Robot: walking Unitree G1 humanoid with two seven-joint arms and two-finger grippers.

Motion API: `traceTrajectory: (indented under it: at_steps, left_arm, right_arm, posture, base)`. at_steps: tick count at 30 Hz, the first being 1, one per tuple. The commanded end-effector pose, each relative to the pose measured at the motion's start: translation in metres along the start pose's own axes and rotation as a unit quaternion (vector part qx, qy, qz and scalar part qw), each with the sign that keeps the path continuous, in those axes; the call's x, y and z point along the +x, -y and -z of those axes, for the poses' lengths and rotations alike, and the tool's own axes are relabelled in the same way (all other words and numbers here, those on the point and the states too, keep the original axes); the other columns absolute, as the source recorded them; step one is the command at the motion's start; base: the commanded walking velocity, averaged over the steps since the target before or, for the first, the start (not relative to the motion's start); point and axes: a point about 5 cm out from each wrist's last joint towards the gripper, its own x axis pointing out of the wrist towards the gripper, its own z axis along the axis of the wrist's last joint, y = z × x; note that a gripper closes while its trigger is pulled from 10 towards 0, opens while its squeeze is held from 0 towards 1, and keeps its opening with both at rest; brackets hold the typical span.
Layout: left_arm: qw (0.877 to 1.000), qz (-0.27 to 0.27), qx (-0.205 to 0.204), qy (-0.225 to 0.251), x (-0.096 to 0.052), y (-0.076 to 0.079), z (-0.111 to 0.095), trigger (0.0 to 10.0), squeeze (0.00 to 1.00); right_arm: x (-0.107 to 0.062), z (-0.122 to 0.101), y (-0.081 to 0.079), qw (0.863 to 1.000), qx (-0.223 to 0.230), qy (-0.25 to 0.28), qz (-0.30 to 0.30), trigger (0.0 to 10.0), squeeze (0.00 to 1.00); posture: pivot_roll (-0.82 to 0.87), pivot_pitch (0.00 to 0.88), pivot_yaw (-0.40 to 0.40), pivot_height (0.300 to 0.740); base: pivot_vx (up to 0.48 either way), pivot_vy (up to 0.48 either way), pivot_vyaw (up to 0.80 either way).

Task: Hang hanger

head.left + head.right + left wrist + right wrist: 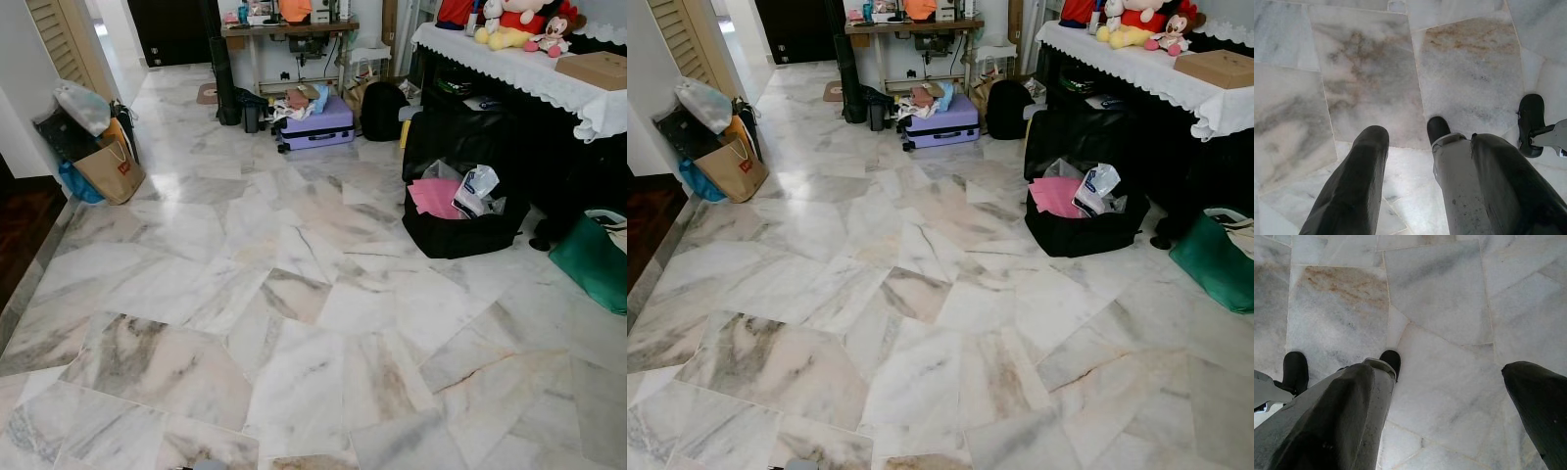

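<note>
Both arms hang idle over the marble floor (294, 323): the left gripper (1425, 142) and right gripper (1449, 369) each have their two black fingers spread wide with tile and a grey post showing between them, holding and touching nothing. I cannot make out a hanger; ahead, an open black bag (460, 220) sits at 2 o'clock and a purple suitcase (318, 122) at 12.

Below the jaws lies marble floor (294, 323), while well ahead of them sit an open black bag (460, 220), a purple suitcase (315, 123) and a brown paper bag (110, 171).
</note>
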Motion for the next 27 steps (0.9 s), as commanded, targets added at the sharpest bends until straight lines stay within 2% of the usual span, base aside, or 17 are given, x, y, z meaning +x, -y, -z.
traceTrajectory:
  at_steps: [1, 12, 13, 14, 16, 27]
  left_arm:
    - [0.996, -0.042, -0.075, -0.010, -0.015, -0.052, 0.040, 10.0, 0.00]
    - [0.996, -0.042, -0.075, -0.010, -0.015, -0.052, 0.040, 10.0, 0.00]
    - [0.996, -0.042, -0.074, -0.010, -0.015, -0.052, 0.040, 10.0, 0.00]
    - [0.997, -0.036, -0.070, -0.002, -0.013, -0.046, 0.034, 10.0, 0.00]
    - [0.997, -0.034, -0.070, 0.002, -0.012, -0.043, 0.032, 10.0, 0.00]
    - [0.997, -0.038, -0.070, -0.001, -0.012, -0.043, 0.034, 10.0, 0.00]
  right_arm:
    - [0.008, -0.065, -0.012, 0.998, 0.050, 0.047, -0.012, 10.0, 0.00]
    - [0.008, -0.065, -0.012, 0.998, 0.050, 0.047, -0.012, 10.0, 0.00]
    - [0.008, -0.067, -0.013, 0.997, 0.064, 0.048, -0.017, 10.0, 0.00]
    - [0.007, -0.068, 0.001, 0.995, 0.082, 0.052, -0.002, 10.0, 0.00]
    - [0.007, -0.069, 0.008, 0.995, 0.084, 0.054, 0.006, 10.0, 0.00]
    - [0.007, -0.068, 0.010, 0.995, 0.083, 0.054, 0.007, 10.0, 0.00]
  posture:
    - [0.16, 0.000, 0.008, 0.740]
    - [0.16, 0.000, 0.008, 0.740]
    - [0.00, 0.000, 0.000, 0.740]
    - [0.14, 0.000, 0.007, 0.740]
    - [0.14, 0.000, 0.008, 0.740]
    - [0.15, 0.000, 0.010, 0.740]
  base:
    - [0.000, 0.000, 0.00]
    - [0.000, 0.000, 0.00]
    - [0.000, 0.000, 0.00]
    - [0.000, 0.000, 0.00]
    - [0.000, 0.000, 0.00]
    - [0.000, 0.000, 0.00]
